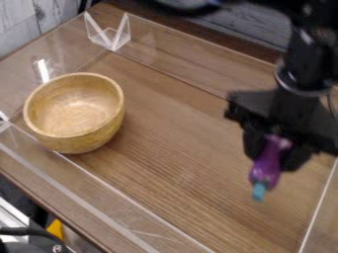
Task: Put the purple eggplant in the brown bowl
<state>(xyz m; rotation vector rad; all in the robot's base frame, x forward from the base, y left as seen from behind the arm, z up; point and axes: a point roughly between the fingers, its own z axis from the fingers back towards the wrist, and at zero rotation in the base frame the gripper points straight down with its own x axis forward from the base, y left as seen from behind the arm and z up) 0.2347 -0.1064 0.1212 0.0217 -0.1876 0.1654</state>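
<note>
The purple eggplant hangs above the right side of the wooden table, teal stem end pointing down. My gripper is shut on its upper part, its black fingers on either side of it. The eggplant is clear of the table surface. The brown bowl sits empty at the left of the table, well away from the gripper.
The table is enclosed by low transparent walls, with a clear folded corner piece at the back. The front wall runs along the near edge. The black arm comes down from the upper right.
</note>
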